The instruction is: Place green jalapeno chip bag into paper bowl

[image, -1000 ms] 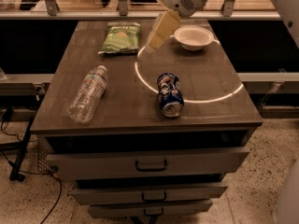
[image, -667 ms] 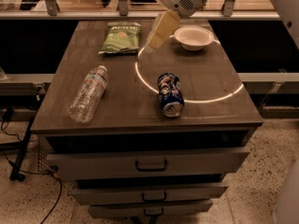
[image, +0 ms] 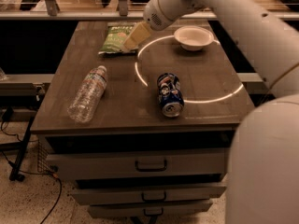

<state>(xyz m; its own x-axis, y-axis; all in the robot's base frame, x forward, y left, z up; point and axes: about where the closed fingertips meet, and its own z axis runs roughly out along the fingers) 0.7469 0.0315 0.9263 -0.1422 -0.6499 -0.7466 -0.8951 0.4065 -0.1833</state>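
The green jalapeno chip bag (image: 115,38) lies flat at the back left of the table top. The white paper bowl (image: 193,37) stands at the back right, with nothing in it. My gripper (image: 129,42) hangs from the white arm that reaches in from the upper right. Its pale fingers point down over the right edge of the chip bag. The bowl is well to the right of the gripper.
A clear plastic water bottle (image: 88,94) lies on its side at the left. A blue soda can (image: 168,95) lies on its side in the middle. A bright ring of light marks the dark table (image: 140,113). Drawers are below the front edge.
The arm has swung left, from between the bag and the bowl to the chip bag's right edge. The camera view has not shifted. The objects have not moved.
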